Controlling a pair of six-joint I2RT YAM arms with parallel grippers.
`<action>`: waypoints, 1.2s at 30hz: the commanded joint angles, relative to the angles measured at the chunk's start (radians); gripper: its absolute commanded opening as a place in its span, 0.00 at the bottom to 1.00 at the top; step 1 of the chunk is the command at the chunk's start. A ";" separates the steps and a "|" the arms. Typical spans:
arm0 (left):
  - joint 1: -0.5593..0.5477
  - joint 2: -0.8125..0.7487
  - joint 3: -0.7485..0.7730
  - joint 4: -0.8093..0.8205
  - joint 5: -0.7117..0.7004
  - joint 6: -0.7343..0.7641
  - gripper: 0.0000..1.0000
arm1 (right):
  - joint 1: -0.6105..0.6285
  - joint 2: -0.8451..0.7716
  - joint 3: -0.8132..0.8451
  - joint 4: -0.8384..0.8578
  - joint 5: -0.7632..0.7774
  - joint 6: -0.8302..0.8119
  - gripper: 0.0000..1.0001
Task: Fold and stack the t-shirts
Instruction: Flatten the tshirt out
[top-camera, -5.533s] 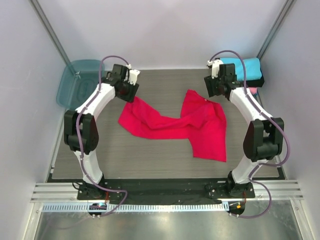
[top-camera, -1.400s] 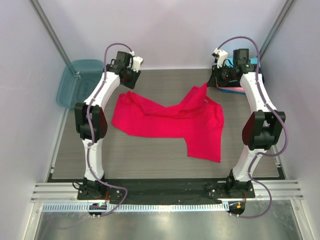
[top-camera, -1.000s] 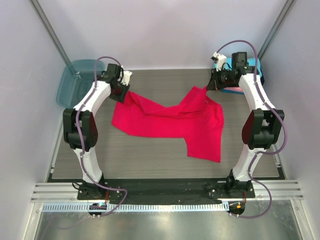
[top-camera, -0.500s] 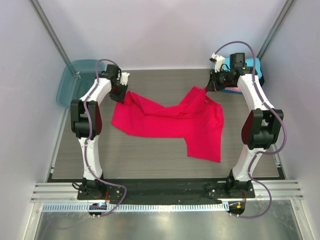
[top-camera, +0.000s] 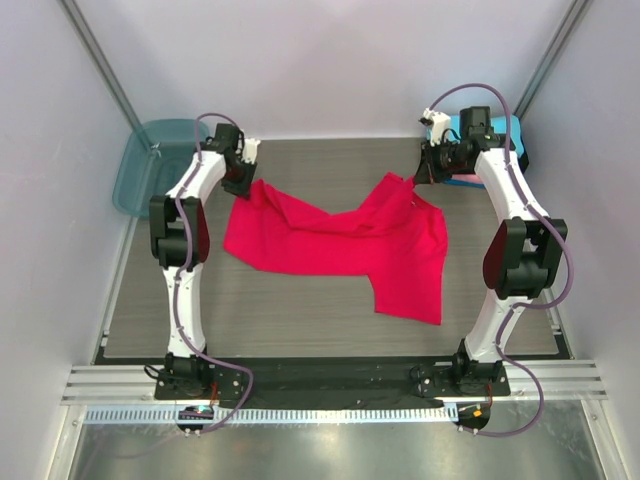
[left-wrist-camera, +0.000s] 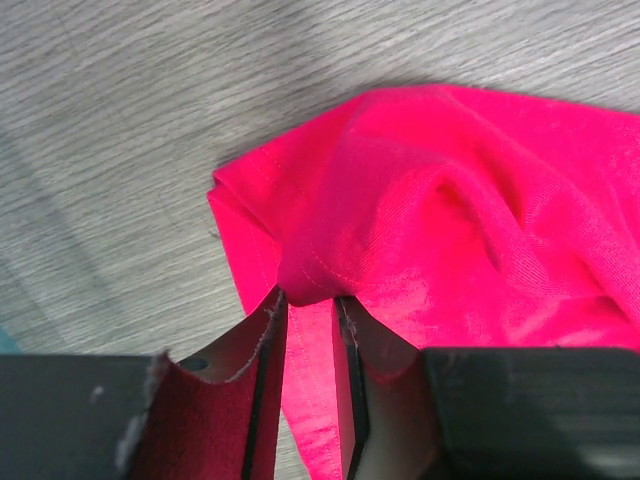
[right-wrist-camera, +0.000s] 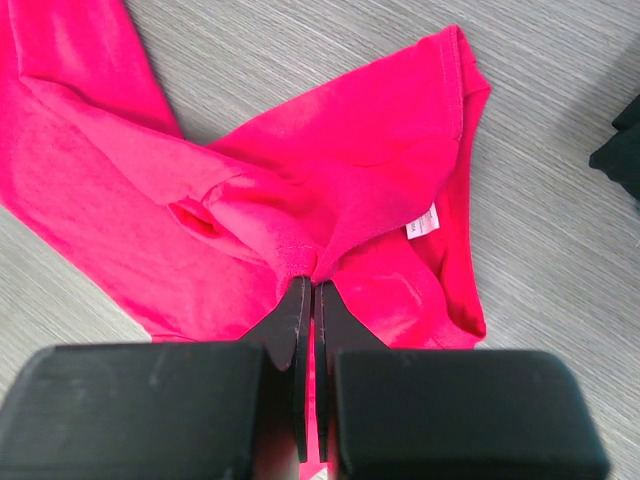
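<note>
My right pincer (right-wrist-camera: 312, 286) pinched the crumpled red t-shirt (top-camera: 330, 240). The left pincer (left-wrist-camera: 308, 298) straddled its hem, but I couldn't tell whether it gripped. All the folding remained.

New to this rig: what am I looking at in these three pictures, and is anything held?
Two robot arms are bolted at the near edge of a table, each with a two-finger gripper. The wide picture is from above and behind them; the other two from wrist cameras. A red shirt lies crumpled on the table. The right gripper is shut on a pinch of it near the label. The left gripper straddles a fold at a hem; whether it grips is unclear. A teal bin and a cyan shirt sit far back.
</note>
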 joint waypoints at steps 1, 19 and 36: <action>0.014 -0.025 -0.017 0.005 0.015 0.014 0.25 | 0.006 -0.046 0.013 0.014 0.015 -0.013 0.01; 0.020 0.036 -0.001 -0.014 0.053 0.020 0.26 | 0.053 -0.032 0.008 0.016 0.026 -0.025 0.01; -0.003 0.085 0.043 0.002 0.024 0.021 0.31 | 0.070 -0.017 0.014 0.014 0.027 -0.030 0.01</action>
